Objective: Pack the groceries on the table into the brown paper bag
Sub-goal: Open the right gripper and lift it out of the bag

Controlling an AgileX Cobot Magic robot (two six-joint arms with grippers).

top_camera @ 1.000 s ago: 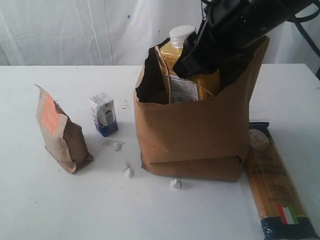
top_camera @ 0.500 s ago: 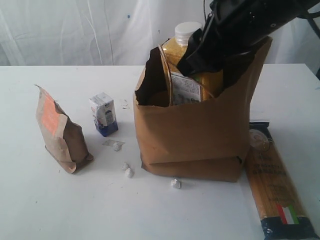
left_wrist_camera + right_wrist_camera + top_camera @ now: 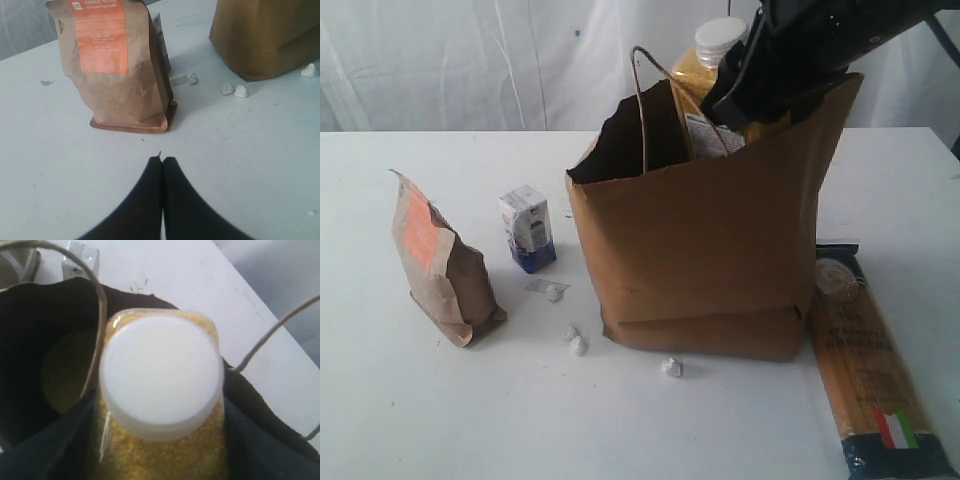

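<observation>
- Right pincer (image 3: 750,100) is clamped on the yellow-grain bottle (image 3: 705,70), with 1 dark finger on each side of its body. It holds the bottle upright at the bag's mouth, white cap topmost and clear of the rim.
- Left pincer (image 3: 162,161) hangs low over the table with its 2 tips pressed together and nothing between them.
- White table (image 3: 440,400) spreads beneath both pincers and carries everything else.
- Brown paper bag (image 3: 700,240) stands upright directly under the right pincer, its ragged mouth open around the bottle's lower part. 1 twisted loop handle (image 3: 640,100) rises beside that pincer.
- Deep in the bag, below the right pincer, the wrist camera shows a round olive-tan shape (image 3: 62,372). It may be a jar lid, but I cannot tell for certain.
- Long spaghetti packet (image 3: 875,380) lies flat on the table, well below the right pincer and just beside the bag's base on that arm's outer side.
- Brown orange-labelled pouch (image 3: 117,65) stands upright near the left pincer, straight ahead of its closed tips and well apart from the right pincer.
- Small white-blue carton (image 3: 528,230) stands between pouch and bag, beyond the pouch from the left pincer.
- About 4 small white lumps (image 3: 578,345) lie scattered on the table near the bag's base, off to one side of the left pincer.
</observation>
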